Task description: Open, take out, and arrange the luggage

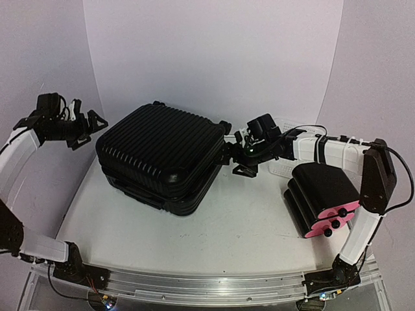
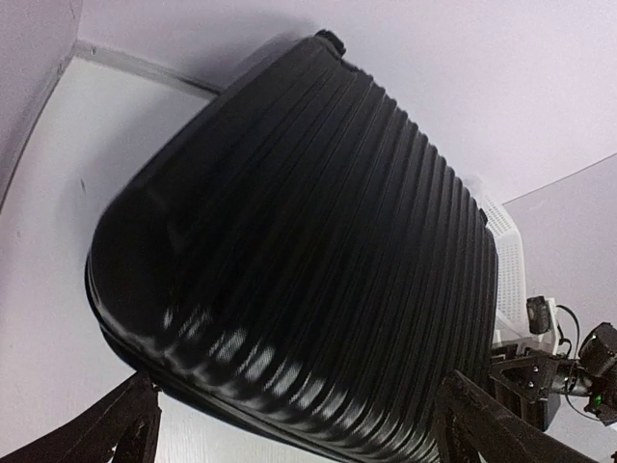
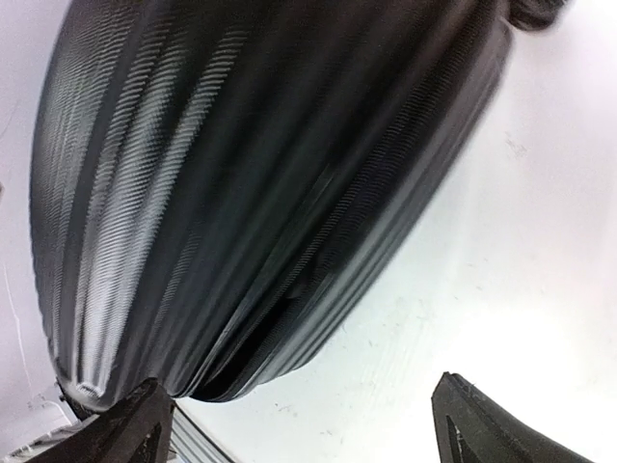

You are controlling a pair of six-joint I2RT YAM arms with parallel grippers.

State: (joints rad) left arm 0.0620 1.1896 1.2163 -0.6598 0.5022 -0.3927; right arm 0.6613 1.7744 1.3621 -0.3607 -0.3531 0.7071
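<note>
Tabletop in white is spread beneath everything, and it is bordered by pale walls. Most of its left and middle is taken up by the luggage, which is laid flat on one broad side. Its two ribbed black shells are closed together, and a small wheel is shown at the far corner. Near the right edge, well apart from the luggage, a smaller black box with pink drawer fronts is set, its pink fronts turned towards the near edge. Just behind that box a white mesh basket is placed, largely covered by the right arm.

The left gripper is held in the air off the luggage's left end, clear of the shell. Its fingers are spread wide and nothing is held between them. The right gripper is brought close against the luggage's right side. Its fingers are likewise parted widely and nothing is gripped. Whether the shell is touched cannot be told.
</note>
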